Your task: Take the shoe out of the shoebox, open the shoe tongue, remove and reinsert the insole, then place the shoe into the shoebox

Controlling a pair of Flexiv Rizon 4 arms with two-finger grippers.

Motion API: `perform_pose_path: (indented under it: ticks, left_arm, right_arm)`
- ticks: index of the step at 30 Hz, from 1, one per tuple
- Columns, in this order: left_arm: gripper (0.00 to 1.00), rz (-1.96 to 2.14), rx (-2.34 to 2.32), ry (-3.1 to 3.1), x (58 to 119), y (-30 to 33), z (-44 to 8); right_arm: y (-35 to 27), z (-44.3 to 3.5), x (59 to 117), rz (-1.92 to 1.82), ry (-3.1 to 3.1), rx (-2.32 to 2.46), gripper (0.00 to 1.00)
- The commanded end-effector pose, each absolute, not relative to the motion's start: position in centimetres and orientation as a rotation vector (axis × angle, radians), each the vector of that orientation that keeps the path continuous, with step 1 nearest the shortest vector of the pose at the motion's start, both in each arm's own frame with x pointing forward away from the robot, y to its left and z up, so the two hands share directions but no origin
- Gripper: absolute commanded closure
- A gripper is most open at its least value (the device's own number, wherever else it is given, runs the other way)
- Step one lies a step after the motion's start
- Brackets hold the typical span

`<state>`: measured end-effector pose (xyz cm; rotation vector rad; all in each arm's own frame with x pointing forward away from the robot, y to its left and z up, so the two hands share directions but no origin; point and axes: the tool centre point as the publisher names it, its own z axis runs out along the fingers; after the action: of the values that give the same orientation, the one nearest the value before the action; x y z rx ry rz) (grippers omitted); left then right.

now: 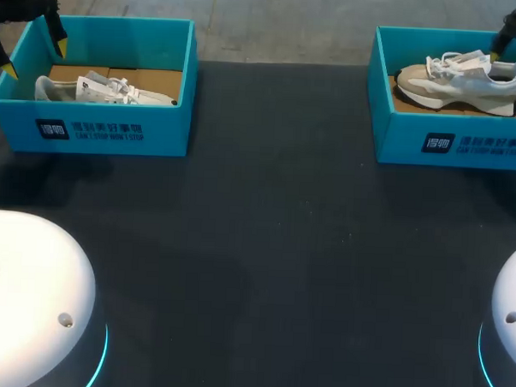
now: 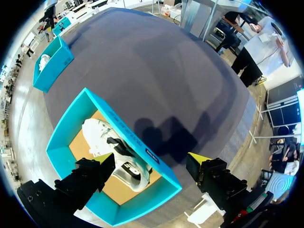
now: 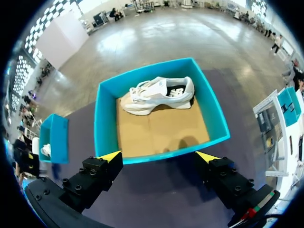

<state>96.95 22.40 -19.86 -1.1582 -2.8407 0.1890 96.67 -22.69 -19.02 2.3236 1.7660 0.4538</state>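
Observation:
Two teal shoeboxes stand at the table's far edge. The left shoebox [image 1: 115, 131] holds a white sneaker [image 1: 100, 90] lying on brown cardboard. In the right shoebox [image 1: 466, 143] lies a white and beige sneaker [image 1: 464, 80]. My left gripper [image 1: 33, 55] hangs open over the left box's outer end. In the left wrist view, the gripper [image 2: 152, 164] is above this box [image 2: 61, 137] and its sneaker [image 2: 114, 152]. My right gripper [image 1: 504, 41] is open above the right box's far corner. In the right wrist view, the gripper [image 3: 159, 156] has the box [image 3: 107, 118] and its sneaker [image 3: 159, 94] ahead of it.
The dark tabletop [image 1: 273, 246] stretches between and in front of the boxes. Two white rounded arm bases [image 1: 22, 295] [image 1: 509, 324] sit at the near corners. Each wrist view also catches the other box far off [image 2: 52, 64] [image 3: 53, 137].

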Motion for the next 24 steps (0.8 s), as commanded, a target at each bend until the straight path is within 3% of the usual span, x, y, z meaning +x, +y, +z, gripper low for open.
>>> perform_pose_path:
  ticks: [1, 24]
  left_arm:
    - [0.00, 0.184, -1.159, -2.842, 96.8, 22.4, -19.8]
    - [0.00, 0.184, -1.159, -2.842, 96.8, 22.4, -19.8]
  right_arm:
    - [-24.3, -20.6, 100.3, 0.392, 1.781, 2.334, 0.00]
    - [-32.3, -23.8, 111.3, 0.202, 1.763, 2.419, 0.00]
